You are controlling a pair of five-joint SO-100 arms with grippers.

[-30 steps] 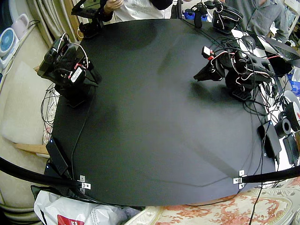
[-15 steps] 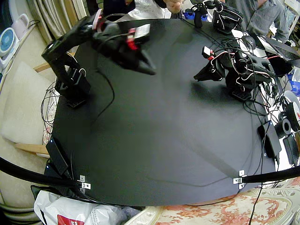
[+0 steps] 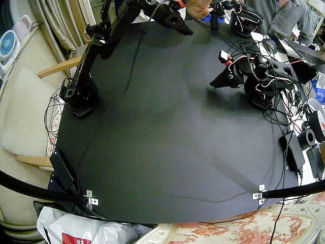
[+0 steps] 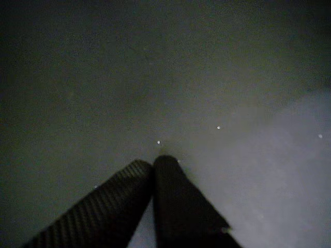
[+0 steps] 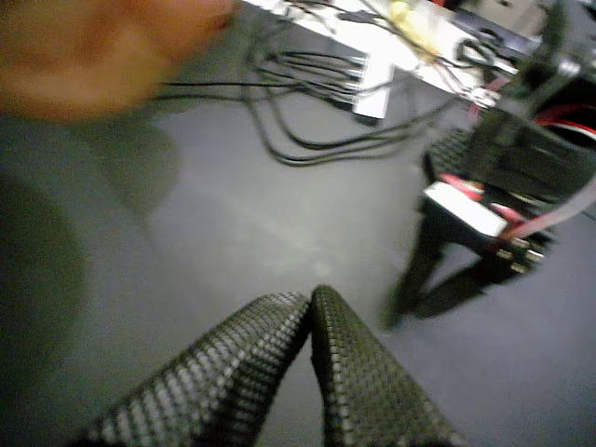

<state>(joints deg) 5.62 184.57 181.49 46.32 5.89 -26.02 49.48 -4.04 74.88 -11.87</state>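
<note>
Right arm's jaws, tips touching, hang over the table (image 5: 233,223) near a blurred hand (image 5: 102,47).

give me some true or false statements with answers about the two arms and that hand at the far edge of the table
1. The right arm stretches toward the far edge of the table. True.
2. The right gripper holds a cup. False: it is shut on nothing.
3. A person's hand is close to the right gripper. True.
4. The left arm is raised high. False: it sits folded low on the table.
5. The left gripper is shut. True.
</note>
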